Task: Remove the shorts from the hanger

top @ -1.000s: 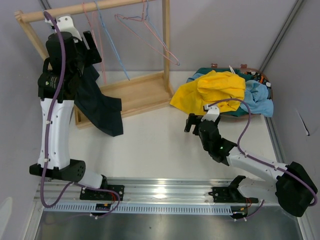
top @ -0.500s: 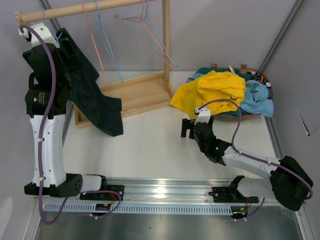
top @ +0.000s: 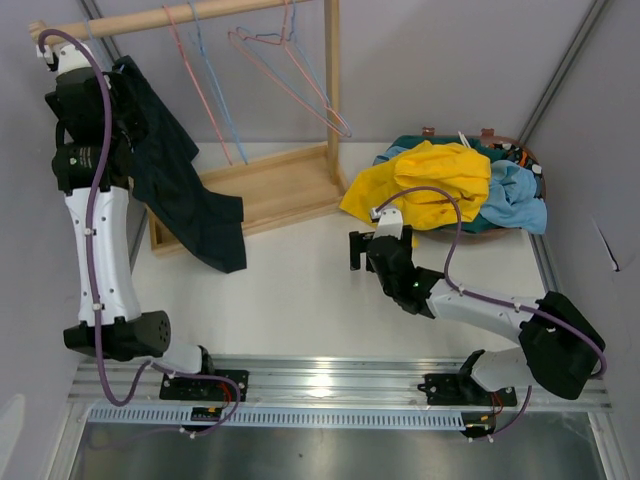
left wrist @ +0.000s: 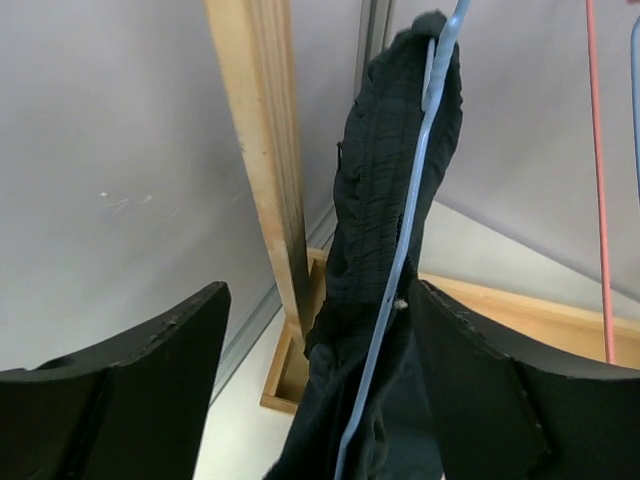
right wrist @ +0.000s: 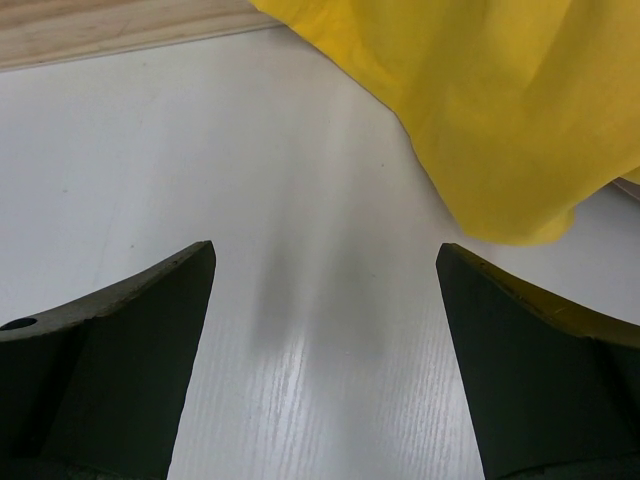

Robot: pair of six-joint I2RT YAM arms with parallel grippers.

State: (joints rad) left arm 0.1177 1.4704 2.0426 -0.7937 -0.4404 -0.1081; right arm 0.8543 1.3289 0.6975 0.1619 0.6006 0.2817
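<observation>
Left gripper (left wrist: 318,300) gapes before limp, ribbed black shorts (left wrist: 380,200).

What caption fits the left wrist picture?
Open left tool frames black shorts hanging on a blue hanger beside a wooden post.

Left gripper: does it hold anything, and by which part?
Nothing is held. The left gripper stands open. The black shorts on the blue hanger hang ahead of its fingers, not pinched.

Pale grey walls (top: 450,60); white tabletop (top: 300,290); wooden rack (top: 331,90) at back left; metal rail (top: 330,385) along near edge
</observation>
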